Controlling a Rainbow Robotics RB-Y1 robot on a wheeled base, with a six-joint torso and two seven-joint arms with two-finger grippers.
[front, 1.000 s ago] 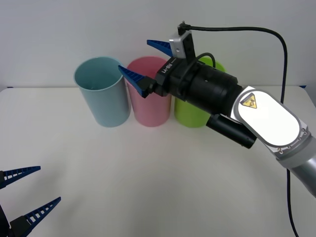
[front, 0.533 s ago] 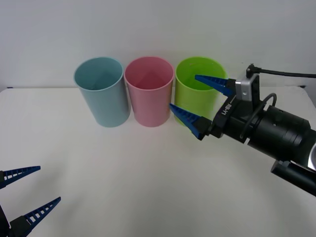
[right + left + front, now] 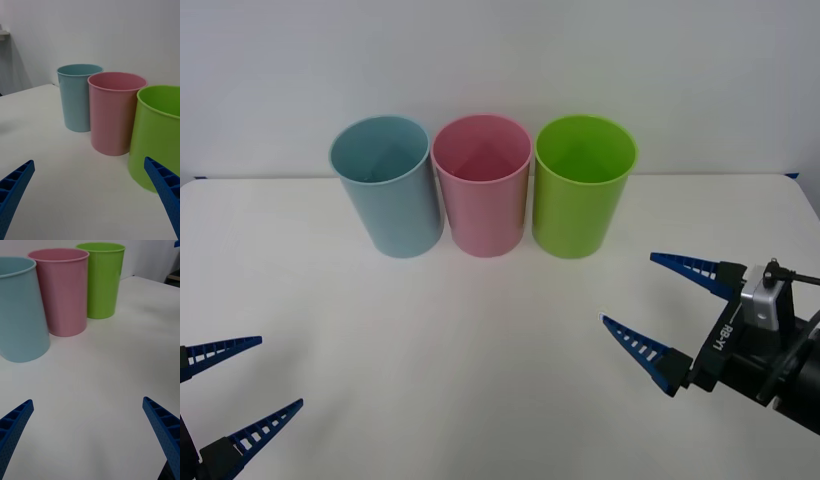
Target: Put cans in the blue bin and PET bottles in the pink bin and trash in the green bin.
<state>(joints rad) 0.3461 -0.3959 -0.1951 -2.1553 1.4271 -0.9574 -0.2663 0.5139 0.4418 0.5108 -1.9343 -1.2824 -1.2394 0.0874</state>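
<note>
Standing upright at the far side of your white table (image 3: 430, 340) are three bins in a row — the blue bin (image 3: 385, 190) on the left, the pink bin (image 3: 482, 188) in the middle, the green bin (image 3: 582, 190) on the right. Pink touches or nearly touches each neighbour; you cannot tell which. From the front view you see partway down each one, and what shows of the inner walls holds nothing; the floors of the bins are hidden.

Your right gripper (image 3: 665, 310) hangs over the table's near right, fingers spread wide, holding nothing, well apart from the green bin. Your left gripper (image 3: 245, 385) sits at the near left corner, fingers likewise apart and holding nothing.

A plain pale wall (image 3: 500, 60) rises just behind the bins.
</note>
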